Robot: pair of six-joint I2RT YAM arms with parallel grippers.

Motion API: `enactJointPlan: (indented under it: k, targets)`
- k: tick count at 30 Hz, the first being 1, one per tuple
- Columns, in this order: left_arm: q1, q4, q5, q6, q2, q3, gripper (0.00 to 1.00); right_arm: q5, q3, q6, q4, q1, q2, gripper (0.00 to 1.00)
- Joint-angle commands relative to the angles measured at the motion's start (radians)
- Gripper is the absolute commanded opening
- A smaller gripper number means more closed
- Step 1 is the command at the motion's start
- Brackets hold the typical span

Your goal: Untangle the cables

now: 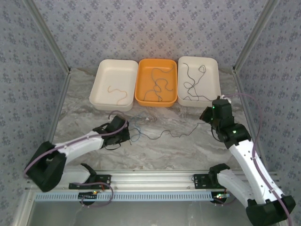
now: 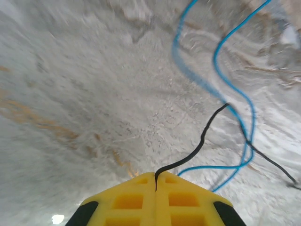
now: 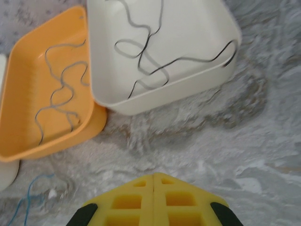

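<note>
left white tray point(image 1: 97, 89), orange tray point(image 1: 138, 92) and right white tray point(image 1: 217, 80) stand side by side, blocking the far side of the table point(image 1: 178, 153). cables point(image 1: 162, 135) trail across its middle; nearer the rail point(image 1: 155, 179) the marble lies bare.

Top external looks down from above the near edge over the whole marble table point(image 1: 160, 150). Left wrist hugs the tabletop at the blue cable point(image 2: 216, 56). Right wrist, higher, faces the far orange tray point(image 3: 16, 103) and right white tray point(image 3: 197, 28), both shared with top external.

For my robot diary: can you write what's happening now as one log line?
left claw: shut on black cable | right claw: shut, empty | blue cable: on table, crossing black cable
</note>
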Motion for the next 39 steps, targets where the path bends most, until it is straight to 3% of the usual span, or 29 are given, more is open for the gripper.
enactJointPlan:
  k: [1,8,16,23,29,31,34,37,39]
  targets:
    - [0.038,-0.203,-0.034,0.113,-0.078,0.075,0.0,-0.086,0.097,-0.053,0.008,-0.118,0.014,0.0]
    - [0.063,-0.365,0.0,0.248,-0.054,0.178,0.0,-0.226,0.22,-0.046,0.051,-0.332,0.088,0.0]
    - [0.196,-0.427,-0.011,0.286,-0.114,0.186,0.0,-0.313,0.353,-0.048,0.069,-0.5,0.177,0.0]
    - [0.244,-0.399,0.046,0.284,-0.048,0.188,0.0,-0.358,0.367,-0.021,0.086,-0.543,0.186,0.0]
    - [0.244,-0.29,0.093,0.285,0.098,0.18,0.0,-0.375,0.362,-0.023,0.072,-0.481,0.165,0.0]
    - [0.244,-0.265,0.119,0.289,0.157,0.193,0.09,-0.37,0.358,-0.031,0.059,-0.461,0.156,0.0]
    - [0.239,-0.245,0.156,0.282,0.185,0.211,0.54,-0.362,0.347,-0.045,0.04,-0.451,0.139,0.0]
    - [0.239,-0.251,0.107,0.253,0.105,0.203,0.69,-0.374,0.346,-0.058,0.025,-0.452,0.131,0.0]
    - [0.259,-0.251,0.093,0.237,0.043,0.191,0.74,-0.385,0.341,-0.061,0.025,-0.449,0.124,0.0]
